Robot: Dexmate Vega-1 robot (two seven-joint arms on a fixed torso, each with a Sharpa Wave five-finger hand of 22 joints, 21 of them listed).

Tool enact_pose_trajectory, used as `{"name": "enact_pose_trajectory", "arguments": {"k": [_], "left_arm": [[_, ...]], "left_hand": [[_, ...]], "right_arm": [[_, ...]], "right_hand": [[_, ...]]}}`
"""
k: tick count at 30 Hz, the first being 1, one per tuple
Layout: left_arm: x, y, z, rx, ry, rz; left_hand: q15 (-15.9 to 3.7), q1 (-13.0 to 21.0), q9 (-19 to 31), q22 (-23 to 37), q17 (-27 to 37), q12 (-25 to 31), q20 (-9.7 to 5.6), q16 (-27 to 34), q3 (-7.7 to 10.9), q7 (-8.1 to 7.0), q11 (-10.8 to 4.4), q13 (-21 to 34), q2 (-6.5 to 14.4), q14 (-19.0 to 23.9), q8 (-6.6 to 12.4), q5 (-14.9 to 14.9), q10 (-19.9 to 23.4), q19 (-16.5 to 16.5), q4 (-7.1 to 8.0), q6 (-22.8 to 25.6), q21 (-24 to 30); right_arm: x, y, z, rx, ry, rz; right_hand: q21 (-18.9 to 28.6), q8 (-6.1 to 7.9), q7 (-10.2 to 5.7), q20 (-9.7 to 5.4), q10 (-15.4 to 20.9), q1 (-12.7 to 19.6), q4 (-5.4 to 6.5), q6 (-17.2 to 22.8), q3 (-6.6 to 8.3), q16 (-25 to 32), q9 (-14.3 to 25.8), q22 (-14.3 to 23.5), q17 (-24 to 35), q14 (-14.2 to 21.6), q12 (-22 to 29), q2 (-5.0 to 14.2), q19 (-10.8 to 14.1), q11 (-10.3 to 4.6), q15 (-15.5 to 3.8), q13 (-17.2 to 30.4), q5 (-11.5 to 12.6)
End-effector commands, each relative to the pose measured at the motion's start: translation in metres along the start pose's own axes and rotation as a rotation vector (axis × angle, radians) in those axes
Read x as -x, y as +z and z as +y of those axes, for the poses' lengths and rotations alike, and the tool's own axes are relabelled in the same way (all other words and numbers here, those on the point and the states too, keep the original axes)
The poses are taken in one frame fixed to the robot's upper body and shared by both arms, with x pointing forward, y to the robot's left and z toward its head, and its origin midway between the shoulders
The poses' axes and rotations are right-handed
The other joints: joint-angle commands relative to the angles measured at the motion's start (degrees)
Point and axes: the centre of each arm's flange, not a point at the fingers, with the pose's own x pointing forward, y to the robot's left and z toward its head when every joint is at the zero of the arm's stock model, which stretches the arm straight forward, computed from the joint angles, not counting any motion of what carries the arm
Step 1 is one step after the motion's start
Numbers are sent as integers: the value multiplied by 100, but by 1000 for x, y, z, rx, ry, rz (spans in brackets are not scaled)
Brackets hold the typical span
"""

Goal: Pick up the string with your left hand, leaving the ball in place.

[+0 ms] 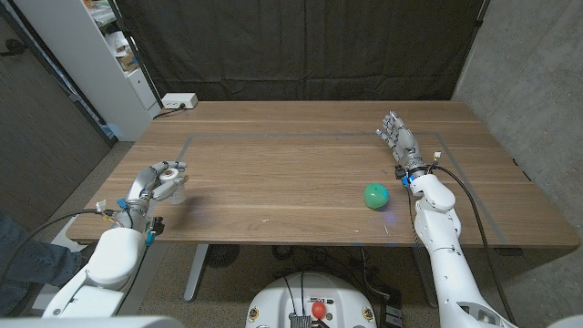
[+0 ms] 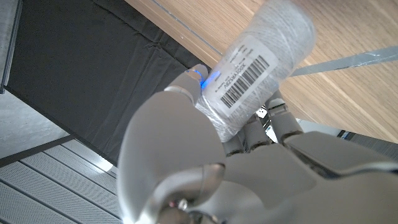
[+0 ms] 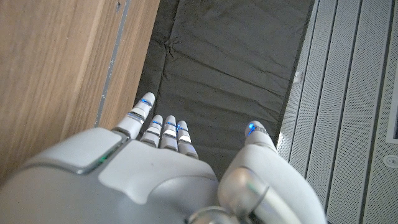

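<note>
On the left side of the desk [image 1: 273,173], the left hand [image 1: 160,182] is grasping the string [image 2: 261,59], a white spool wrapped in clear film with a barcode label. In the left wrist view the fingers [image 2: 273,121] are curling around the spool's lower part while the thumb is pressing from the other side, so the spool is sitting wedged across the palm with its labelled side facing the camera. In the head view the spool is mostly hidden by the fingers, and I cannot tell whether it is touching the desk or already clear of it. By my reading, the pick-up is at or just past the grasp.

Toward the right, the green ball [image 1: 376,196] is sitting alone on the wood, well apart from the left hand, which suits leaving it in place.

Beyond it, the right hand [image 1: 398,138] is standing released, fingers straight and together, holding nothing, near the ball but not touching it; it is probably just staying out of the way.
</note>
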Motion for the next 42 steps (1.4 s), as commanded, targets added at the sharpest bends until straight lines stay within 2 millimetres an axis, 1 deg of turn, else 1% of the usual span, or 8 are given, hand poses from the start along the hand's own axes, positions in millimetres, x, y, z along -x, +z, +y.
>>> {"name": "enact_pose_trajectory", "arguments": {"k": [1, 6, 11, 20, 31, 35, 37, 42], "left_arm": [[-4, 16, 2, -13, -12, -30], [-5, 24, 5, -25, -15, -40], [-6, 30, 6, -19, -24, -57], [-7, 42, 5, -25, -33, -88], [-9, 59, 5, -52, -51, -120], [-8, 67, 5, -63, -58, -138], [-7, 72, 5, -79, -57, -143], [-7, 76, 6, -83, -58, -149]], "left_hand": [[-100, 385, 36, 15, 32, 29, -24, 23, 69, 9, -13, 58, 419, 213, 56, 70, 100, 5, 52, 86, 70], [-95, 401, 53, 17, 58, 33, -16, 36, 80, 4, -31, 89, 430, 223, 70, 85, 115, -2, 44, 95, 104], [-91, 385, 83, 21, 76, 38, -19, 32, 91, 5, 97, 148, 415, 254, 95, 115, 136, -15, 49, 111, 166], [-98, 429, 120, 24, 146, 40, -23, 85, 104, 15, 110, 219, 421, 302, 130, 143, 152, -14, 24, 150, 246], [-85, 406, 170, 25, 185, 48, -35, 82, 117, 26, 91, 324, 401, 337, 166, 186, 187, -26, 39, 176, 359], [-71, 399, 188, 25, 199, 50, -35, 83, 124, 30, 138, 362, 396, 354, 178, 201, 197, -25, 41, 182, 402], [-75, 399, 193, 24, 207, 50, -42, 83, 125, 27, 126, 373, 395, 348, 181, 205, 200, -26, 41, 184, 414], [-72, 393, 207, 23, 218, 51, -45, 78, 133, 33, 124, 405, 391, 352, 190, 219, 209, -19, 42, 190, 453]], "right_arm": [[-1, 1, 0, -5, -10, -3], [-2, 1, -1, -6, -10, -6], [-3, 2, -3, -4, -11, -10], [-4, 7, -5, 4, -12, -22], [-4, 9, -9, 3, -22, -25], [-3, 9, -11, 7, -19, -28], [-3, 9, -11, 4, -22, -27], [-3, 9, -12, 4, -23, -26]], "right_hand": [[18, 42, -2, 33, 13, 7, -9, 64, -19, 34, 21, 32, 22, 56, 39, -4, 47, 18, 18, 11, 30], [16, 41, -1, 34, 21, 8, -10, 66, -20, 32, 21, 32, 22, 55, 41, -1, 46, 14, 18, 11, 31], [16, 42, -1, 35, 21, 8, -12, 72, -22, 33, 21, 32, 22, 60, 39, -1, 45, 10, 19, 11, 33], [15, 40, -2, 33, 28, 8, -13, 74, -26, 31, 20, 32, 22, 61, 39, 2, 45, 11, 15, 11, 34], [15, 43, -2, 35, 41, 7, -15, 87, -30, 34, 20, 32, 22, 76, 41, 7, 46, 10, 19, 11, 36], [15, 43, 0, 36, 48, 8, -15, 92, -31, 33, 20, 32, 22, 76, 42, 9, 48, 10, 16, 12, 37], [15, 44, -1, 34, 51, 8, -16, 94, -31, 32, 20, 32, 22, 76, 42, 11, 48, 11, 18, 12, 38], [15, 44, 0, 34, 51, 9, -17, 99, -33, 32, 20, 32, 22, 80, 41, 13, 48, 5, 18, 12, 39]]}}
